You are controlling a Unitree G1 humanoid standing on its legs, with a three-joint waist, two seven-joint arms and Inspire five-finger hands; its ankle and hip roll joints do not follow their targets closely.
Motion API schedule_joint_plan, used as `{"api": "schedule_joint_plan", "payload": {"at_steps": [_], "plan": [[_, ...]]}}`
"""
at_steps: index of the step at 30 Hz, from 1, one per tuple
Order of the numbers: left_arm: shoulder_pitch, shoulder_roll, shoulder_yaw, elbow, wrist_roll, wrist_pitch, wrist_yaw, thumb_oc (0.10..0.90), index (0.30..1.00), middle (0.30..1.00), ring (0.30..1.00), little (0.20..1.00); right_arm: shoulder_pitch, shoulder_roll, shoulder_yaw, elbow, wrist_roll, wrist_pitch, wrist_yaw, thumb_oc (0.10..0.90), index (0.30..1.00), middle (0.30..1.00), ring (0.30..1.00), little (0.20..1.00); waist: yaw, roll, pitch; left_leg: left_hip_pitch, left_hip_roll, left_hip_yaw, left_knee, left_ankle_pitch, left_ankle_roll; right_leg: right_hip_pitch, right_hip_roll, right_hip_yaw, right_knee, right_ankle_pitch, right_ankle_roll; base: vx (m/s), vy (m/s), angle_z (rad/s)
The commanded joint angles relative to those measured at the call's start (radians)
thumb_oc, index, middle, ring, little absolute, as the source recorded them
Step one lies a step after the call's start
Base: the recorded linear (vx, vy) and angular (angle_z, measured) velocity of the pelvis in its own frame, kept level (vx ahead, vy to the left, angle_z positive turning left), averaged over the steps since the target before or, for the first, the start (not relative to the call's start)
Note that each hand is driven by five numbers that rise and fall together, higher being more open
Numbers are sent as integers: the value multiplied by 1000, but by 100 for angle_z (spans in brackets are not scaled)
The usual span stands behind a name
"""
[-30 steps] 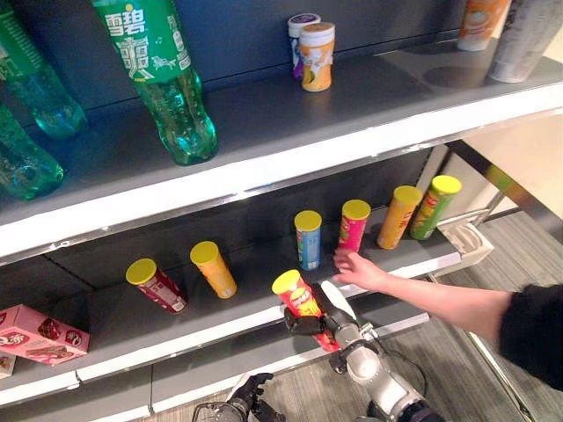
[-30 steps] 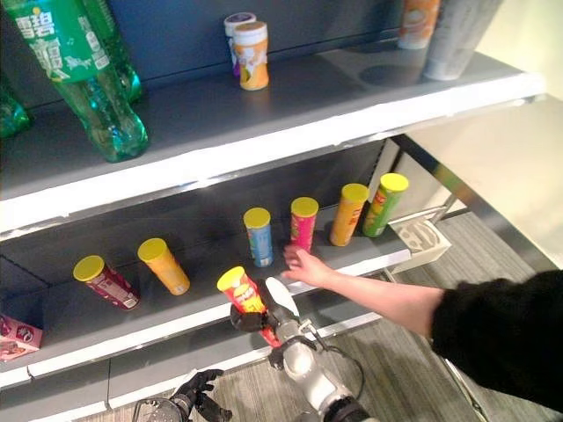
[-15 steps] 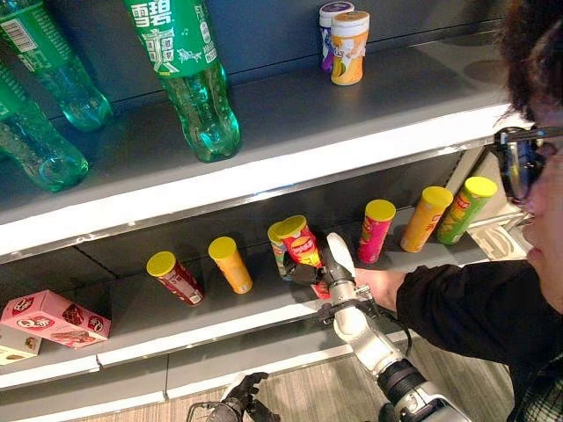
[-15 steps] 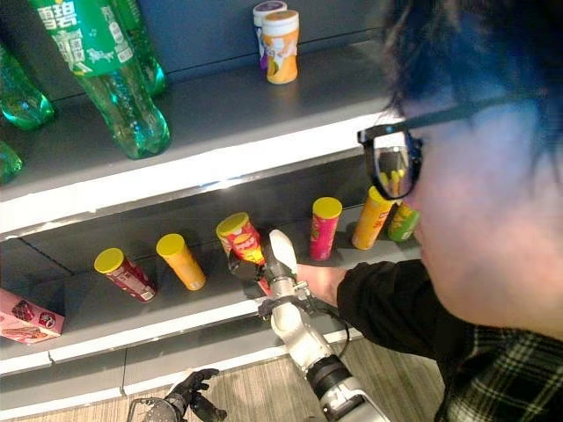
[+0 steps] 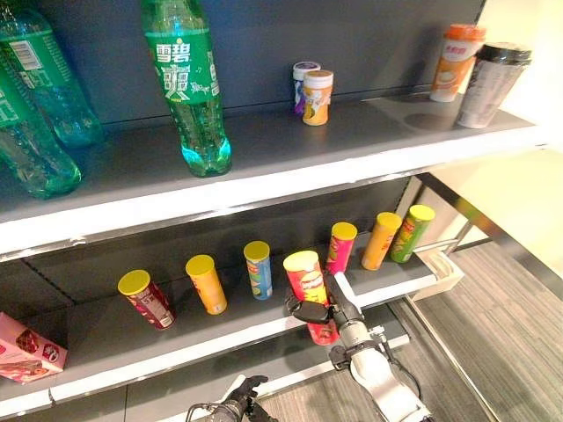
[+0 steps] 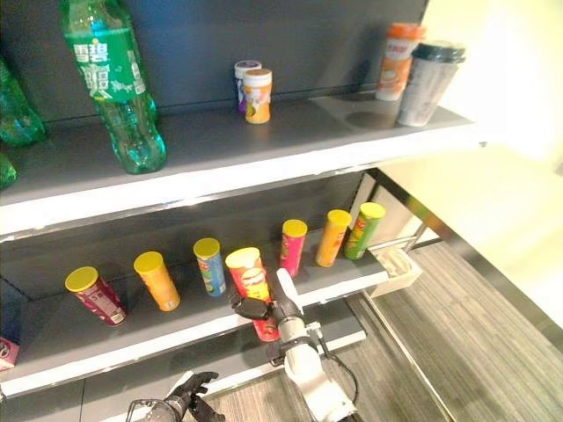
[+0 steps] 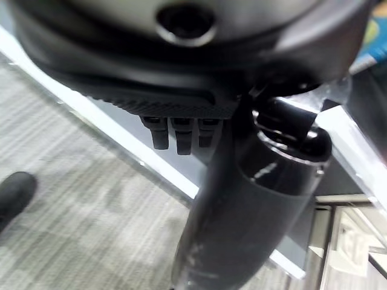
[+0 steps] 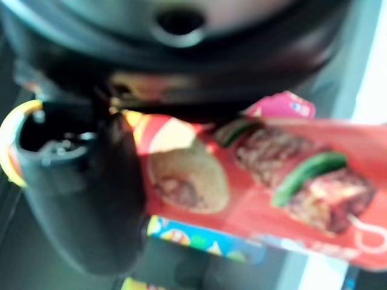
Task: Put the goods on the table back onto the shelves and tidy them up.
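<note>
Low in the centre, the robot's right hand [image 5: 318,309] grips a red chip can [image 5: 308,283] before the lower shelf [image 5: 220,330]. The left hand [image 5: 239,406], bottom edge, has loosely curled fingers holding nothing.

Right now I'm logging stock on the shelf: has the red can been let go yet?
No: the right hand is curled round the red can, holding it at the lower shelf edge.

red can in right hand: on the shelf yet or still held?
Still held. The right hand grips the red can at the shelf front edge; whether its base touches the shelf, cannot tell.
</note>
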Motion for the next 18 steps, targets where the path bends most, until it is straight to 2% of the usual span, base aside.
{"api": "schedule_joint_plan", "payload": {"at_steps": [1, 9, 10, 11, 13, 17, 18], "plan": [[-73, 12, 1, 48, 16, -18, -1, 800, 900, 900, 900, 900, -178, 45, -6, -134, 155, -122, 49, 400, 300, 300, 300, 300, 6, 18, 4, 42, 2, -3, 5, -143, 42, 40, -29, 17, -48, 101, -25, 61, -12, -1], [-53, 20, 19, 63, 16, -25, 3, 800, 900, 900, 900, 900, -131, 17, -29, -250, 173, -142, 61, 400, 300, 300, 300, 300, 5, 16, -3, 48, 1, -5, 5, -150, 41, 53, -30, 10, -48, 93, -23, 22, -6, 0], [96, -1, 263, 215, -180, -8, -44, 800, 900, 900, 900, 900, 97, -137, -104, -110, 242, -117, 245, 400, 300, 300, 300, 300, -5, -14, 2, -29, 9, 163, 82, -68, 86, 121, 179, 124, -48, -37, -83, -1, 2, -4], [95, -3, 245, 212, -156, -12, -46, 800, 900, 900, 900, 900, 113, -133, -115, -115, 238, -116, 246, 400, 300, 300, 300, 300, -18, -10, 0, -4, 4, 190, 24, -36, 86, 108, 183, 125, -48, -32, -88, 21, 20, -11], [87, 8, 244, 190, -151, -18, -40, 800, 900, 900, 900, 900, 143, -96, -127, -95, 262, -107, 238, 400, 300, 300, 300, 300, -14, 5, -10, 4, 2, 168, 5, -36, 80, 88, 195, 124, -48, -40, -95, 56, 23, -23], [81, 24, 268, 202, -159, -13, -34, 800, 900, 900, 900, 900, 139, -102, -127, -80, 228, -102, 227, 400, 300, 300, 300, 300, 0, 3, -8, 3, 5, 149, 5, -42, 77, 86, 202, 111, -48, -46, -99, 36, 2, -9], [80, 28, 267, 220, -153, -9, -29, 800, 900, 900, 900, 900, 139, -112, -131, -98, 178, -102, 213, 400, 300, 300, 300, 300, 4, 1, -3, 5, 7, 148, 5, -44, 74, 85, 205, 108, -48, -49, -100, 21, -3, 9]]}}
